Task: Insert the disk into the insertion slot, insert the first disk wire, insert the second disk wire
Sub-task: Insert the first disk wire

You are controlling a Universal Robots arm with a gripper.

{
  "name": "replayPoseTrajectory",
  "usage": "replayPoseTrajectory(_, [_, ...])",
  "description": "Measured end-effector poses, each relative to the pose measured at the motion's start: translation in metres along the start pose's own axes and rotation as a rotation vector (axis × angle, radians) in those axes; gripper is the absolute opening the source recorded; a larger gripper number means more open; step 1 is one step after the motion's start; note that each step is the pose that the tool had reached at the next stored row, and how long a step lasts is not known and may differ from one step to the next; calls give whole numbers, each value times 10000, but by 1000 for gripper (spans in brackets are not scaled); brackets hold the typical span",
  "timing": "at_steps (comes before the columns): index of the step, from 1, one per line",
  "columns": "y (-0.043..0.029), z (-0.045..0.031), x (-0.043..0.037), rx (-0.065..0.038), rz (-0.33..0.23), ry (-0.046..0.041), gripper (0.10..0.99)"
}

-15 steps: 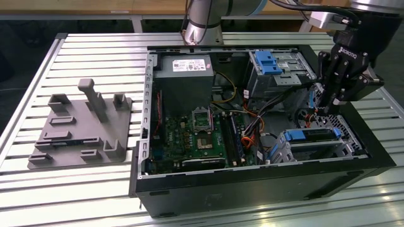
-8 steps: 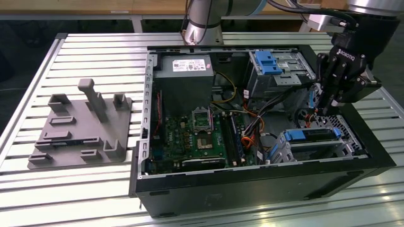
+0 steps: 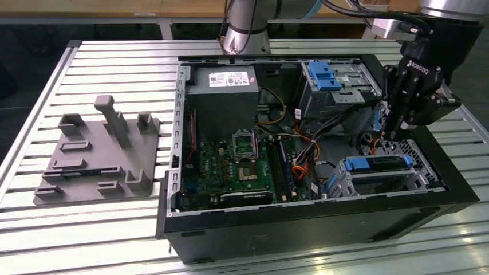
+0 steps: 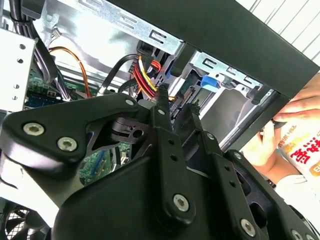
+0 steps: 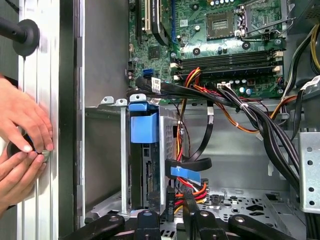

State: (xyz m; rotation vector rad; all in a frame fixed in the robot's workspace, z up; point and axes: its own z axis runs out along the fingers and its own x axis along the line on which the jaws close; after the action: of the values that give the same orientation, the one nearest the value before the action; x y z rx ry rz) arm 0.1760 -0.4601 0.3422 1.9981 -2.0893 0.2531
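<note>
Blue-framed flat silver hard drive (image 5: 144, 130) seated in low perforated sheet-metal cage (image 5: 168, 142). Black gripper (image 5: 172, 216) poised at red-and-yellow wires (image 5: 194, 188) beside it. Can't tell its grip.

This looks like a robotics lab or workshop: a robot arm (image 3: 246, 26) stands on a ribbed metal surface (image 3: 114, 57), beside an open computer case (image 3: 306, 226) and a grey plastic fixture (image 3: 84, 172).
</note>
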Motion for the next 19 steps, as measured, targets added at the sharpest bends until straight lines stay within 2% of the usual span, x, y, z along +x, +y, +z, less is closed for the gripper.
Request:
replayPoseTrajectory(3, [0,4,-1,0,0,-1,306])
replayPoseTrajectory(5, [0,7,-2,0,0,-1,176])
replayPoseTrajectory(6, [0,9,-3,0,0,-1,165])
replayPoseTrajectory(16, [0,13,-2,-14,-4,-1,165])
replayPoseTrajectory(19, [-2,14,21,-15,-10,-16,165])
